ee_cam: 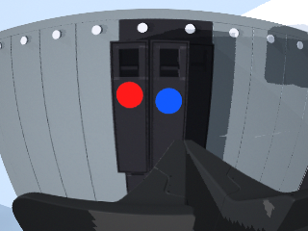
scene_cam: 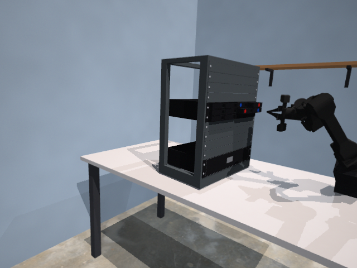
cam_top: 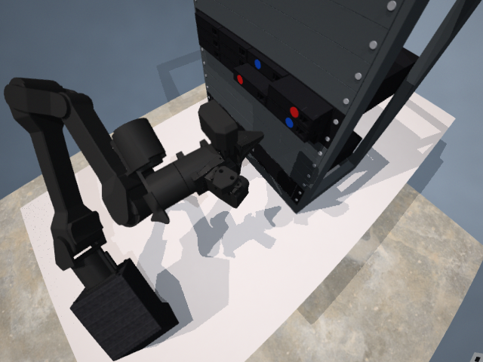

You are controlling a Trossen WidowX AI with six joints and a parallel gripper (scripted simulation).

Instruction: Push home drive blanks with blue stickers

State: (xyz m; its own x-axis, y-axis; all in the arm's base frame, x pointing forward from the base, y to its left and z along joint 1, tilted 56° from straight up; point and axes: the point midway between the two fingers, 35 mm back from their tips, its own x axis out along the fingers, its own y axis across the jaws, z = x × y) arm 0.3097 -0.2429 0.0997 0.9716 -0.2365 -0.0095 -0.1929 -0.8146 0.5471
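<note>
Before rack point(scene_cam: 203, 121): pincer point(ee_cam: 187, 148) together, empty, clear of blue-stickered blank point(ee_cam: 168, 100); advise square push, avoiding red-stickered blank point(ee_cam: 130, 95)

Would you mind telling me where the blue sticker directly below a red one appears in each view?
Top: the blue sticker sits just right of centre.
Exterior: at the right end of the chassis, at mid-height.
Wrist: centre, right of the red sticker.
Shared landmark: that adjoining red sticker.
</note>
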